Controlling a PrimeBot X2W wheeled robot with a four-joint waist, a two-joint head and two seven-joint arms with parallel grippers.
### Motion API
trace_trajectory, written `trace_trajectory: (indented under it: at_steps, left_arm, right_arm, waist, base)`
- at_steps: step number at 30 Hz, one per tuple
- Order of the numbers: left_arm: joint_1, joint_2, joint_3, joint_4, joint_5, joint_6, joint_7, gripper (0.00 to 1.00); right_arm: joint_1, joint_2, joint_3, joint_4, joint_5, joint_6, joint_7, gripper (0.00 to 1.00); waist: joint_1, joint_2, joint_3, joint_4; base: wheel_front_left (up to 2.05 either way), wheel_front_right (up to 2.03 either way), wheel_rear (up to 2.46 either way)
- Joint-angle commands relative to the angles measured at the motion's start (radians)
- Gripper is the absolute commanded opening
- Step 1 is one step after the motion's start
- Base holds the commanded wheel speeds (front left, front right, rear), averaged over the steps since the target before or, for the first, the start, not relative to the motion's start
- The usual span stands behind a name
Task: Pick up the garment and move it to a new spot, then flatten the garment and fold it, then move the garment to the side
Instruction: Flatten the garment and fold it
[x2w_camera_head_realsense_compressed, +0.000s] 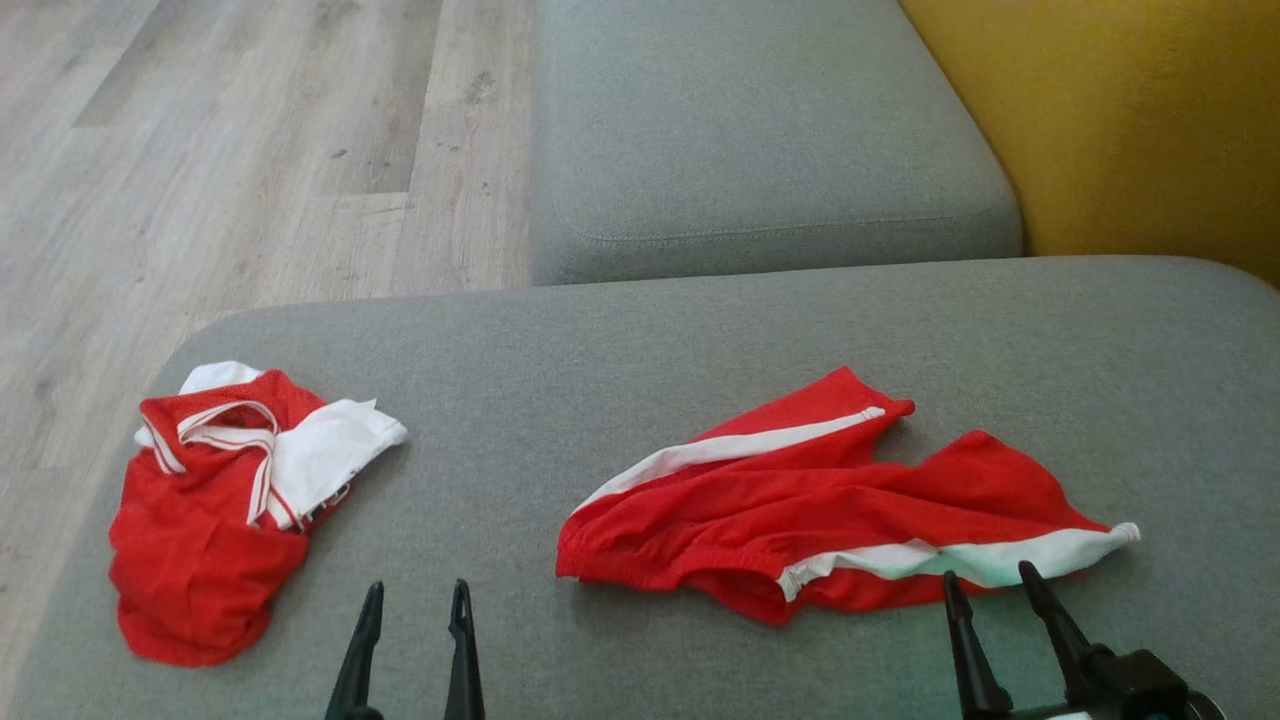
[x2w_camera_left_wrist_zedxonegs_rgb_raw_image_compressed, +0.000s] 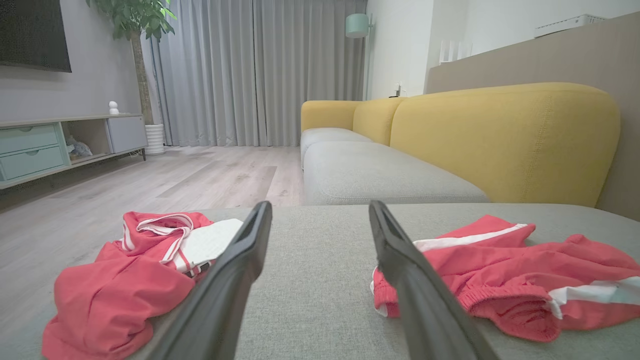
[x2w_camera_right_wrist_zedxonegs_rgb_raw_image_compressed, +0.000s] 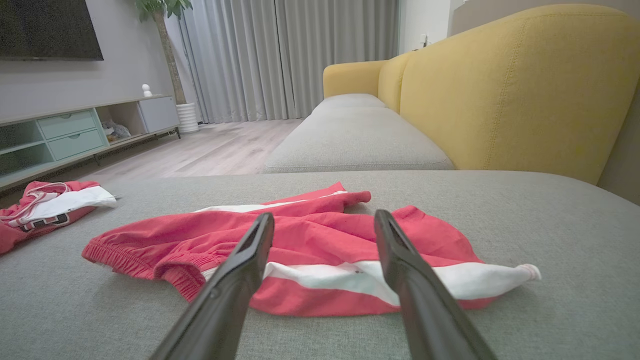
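At the far left, a crumpled red-and-white jersey (x2w_camera_head_realsense_compressed: 215, 510) is lying near the edge of the grey cushion (x2w_camera_head_realsense_compressed: 700, 340), next to the wooden floor (x2w_camera_head_realsense_compressed: 250, 150). Just right of it, the left gripper (x2w_camera_head_realsense_compressed: 417, 585) is pointing across bare fabric, its fingers released and grasping nothing. Further right, the red shorts (x2w_camera_head_realsense_compressed: 800, 500) with white side stripes are sprawling, rumpled, across the cushion. The right gripper (x2w_camera_head_realsense_compressed: 988, 572) is pointing at their near hem, its fingers also spread apart and empty. A yellow backrest (x2w_camera_head_realsense_compressed: 1130, 120) is rising at the far right.

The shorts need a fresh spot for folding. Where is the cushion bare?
Bare cushion lies between the jersey and the shorts, and along the far edge behind both. The left corner is crowded by the jersey.
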Motion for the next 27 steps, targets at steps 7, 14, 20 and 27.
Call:
trace_trajectory:
  at_steps: [7,14,20,27]
  left_arm:
    - [-0.034,-0.002,0.031,-0.035,0.006,0.017,-0.012,1.00]
    - [-0.087,-0.002,-0.039,0.034,-0.047,-0.012,-0.012,1.00]
    - [-0.217,-0.002,-0.219,0.209,-0.148,-0.100,-0.012,1.00]
    - [-0.391,-0.002,-0.463,0.421,-0.264,-0.194,-0.011,1.00]
  right_arm:
    - [-0.043,-0.007,0.031,-0.039,-0.011,0.007,-0.002,1.00]
    - [-0.064,-0.007,0.033,-0.047,-0.026,0.007,-0.002,1.00]
    - [-0.098,-0.007,0.043,-0.053,-0.040,0.007,-0.002,1.00]
    - [-0.137,-0.007,0.064,-0.052,-0.055,0.007,-0.002,1.00]
  waist:
    - [0.0000,0.0000,0.006,-0.006]
    - [0.0000,0.0000,0.049,-0.031]
    - [0.0000,0.0000,0.116,-0.086]
    - [0.0000,0.0000,0.188,-0.170]
  base:
    - [0.00,0.00,0.00]
    - [0.00,0.00,0.00]
    - [0.00,0.00,0.00]
    - [0.00,0.00,0.00]
